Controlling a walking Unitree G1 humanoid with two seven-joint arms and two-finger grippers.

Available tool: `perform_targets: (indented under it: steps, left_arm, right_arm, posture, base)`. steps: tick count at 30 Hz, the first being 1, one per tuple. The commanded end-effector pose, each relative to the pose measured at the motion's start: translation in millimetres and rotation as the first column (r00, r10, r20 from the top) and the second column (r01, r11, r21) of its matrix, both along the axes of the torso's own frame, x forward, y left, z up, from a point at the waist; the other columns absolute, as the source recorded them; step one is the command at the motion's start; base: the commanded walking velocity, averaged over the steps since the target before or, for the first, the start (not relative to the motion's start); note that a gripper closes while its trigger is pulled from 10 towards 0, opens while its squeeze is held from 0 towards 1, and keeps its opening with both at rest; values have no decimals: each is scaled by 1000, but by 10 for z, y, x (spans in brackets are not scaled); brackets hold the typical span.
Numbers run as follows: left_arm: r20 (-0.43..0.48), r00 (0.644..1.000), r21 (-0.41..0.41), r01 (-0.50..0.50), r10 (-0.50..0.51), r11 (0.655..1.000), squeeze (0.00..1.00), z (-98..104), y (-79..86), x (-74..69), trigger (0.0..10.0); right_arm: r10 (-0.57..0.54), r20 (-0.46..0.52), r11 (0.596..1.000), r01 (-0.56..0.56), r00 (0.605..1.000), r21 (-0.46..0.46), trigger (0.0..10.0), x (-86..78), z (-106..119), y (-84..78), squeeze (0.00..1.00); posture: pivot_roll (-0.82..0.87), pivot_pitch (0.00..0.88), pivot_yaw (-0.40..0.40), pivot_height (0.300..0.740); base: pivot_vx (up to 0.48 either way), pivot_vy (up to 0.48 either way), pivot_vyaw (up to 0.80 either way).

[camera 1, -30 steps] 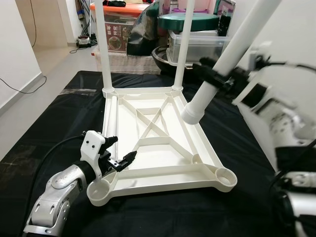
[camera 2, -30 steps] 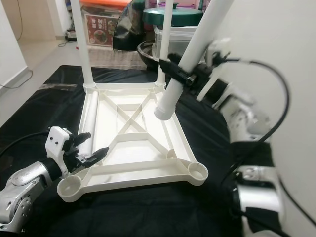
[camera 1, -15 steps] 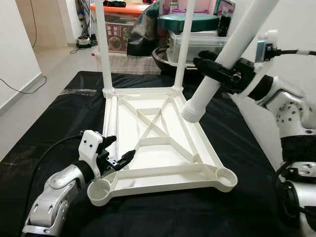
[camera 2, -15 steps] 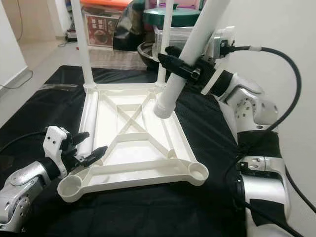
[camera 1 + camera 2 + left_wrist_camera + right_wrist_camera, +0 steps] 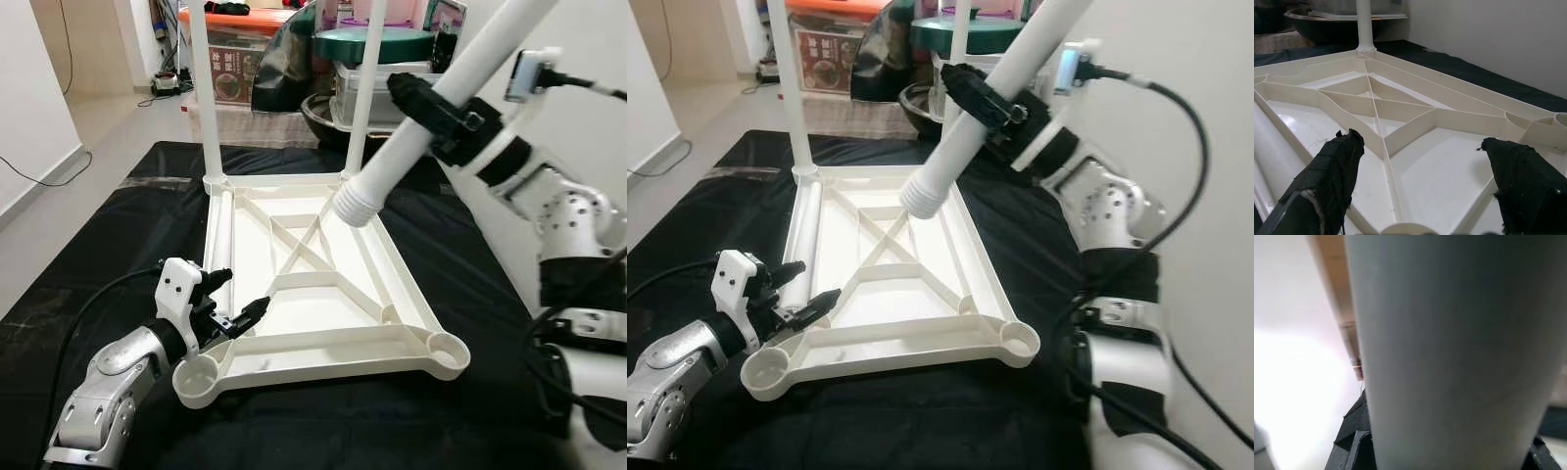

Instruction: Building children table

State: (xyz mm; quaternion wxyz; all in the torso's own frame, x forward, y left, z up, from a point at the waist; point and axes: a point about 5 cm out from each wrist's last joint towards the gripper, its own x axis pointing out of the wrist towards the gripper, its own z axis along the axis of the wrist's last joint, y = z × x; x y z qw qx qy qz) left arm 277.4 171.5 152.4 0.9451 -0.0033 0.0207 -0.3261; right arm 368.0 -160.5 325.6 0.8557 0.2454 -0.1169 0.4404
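Swung leftward since before, the loose leg [image 5: 411, 147], clamped in the right gripper [image 5: 441, 106], hangs tilted above the upturned tabletop [image 5: 323, 284]; left gripper [image 5: 240, 315], fingers parted, grasps nothing at its near-left rim.

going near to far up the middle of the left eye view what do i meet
near rail of the upturned tabletop → its cross-shaped ribs → ribbed end of the leg held by the right gripper → fitted far-right leg → clear bin with green lid
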Motion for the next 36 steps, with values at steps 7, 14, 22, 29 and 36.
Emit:
perform_targets:
  steps: [7, 14, 22, 29, 36]
  left_arm:
    - [-14, 1000, 0, 6, -6, 1000, 0, -45, 5, -8, 10000]
    - [-20, 1000, 1, 19, -19, 1000, 0, -53, 3, -13, 10000]
    - [-29, 999, 4, 31, -31, 999, 0, -84, -18, -32, 10000]
    - [-37, 999, 7, 38, -38, 999, 0, -111, -25, -45, 10000]
    - [-39, 999, 3, 36, -36, 999, 0, -114, -24, -56, 10000]
  right_arm:
    - [-113, -89, 993, 114, 990, 13, 0, 72, -86, -17, 0]
    - [-148, -111, 989, 149, 983, 4, 0, 71, -103, 8, 0]
    - [-161, -128, 987, 161, 979, -9, 0, 57, -185, 25, 0]
    - [-215, 0, 956, 210, 977, -203, 0, 4, -306, -15, 0]
    - [-169, 220, 806, 263, 961, -530, 0, -131, -501, -197, 0]
  posture:
    - [112, 0, -130, 740]
    - [110, 0, -130, 740]
    - [111, 0, -130, 740]
    - [111, 0, -132, 740]
    - [104, 0, -136, 740]
  base:
    - [0, 0, 0]
    - [0, 0, 0]
    - [0, 0, 0]
    - [0, 0, 0]
    - [0, 0, 0]
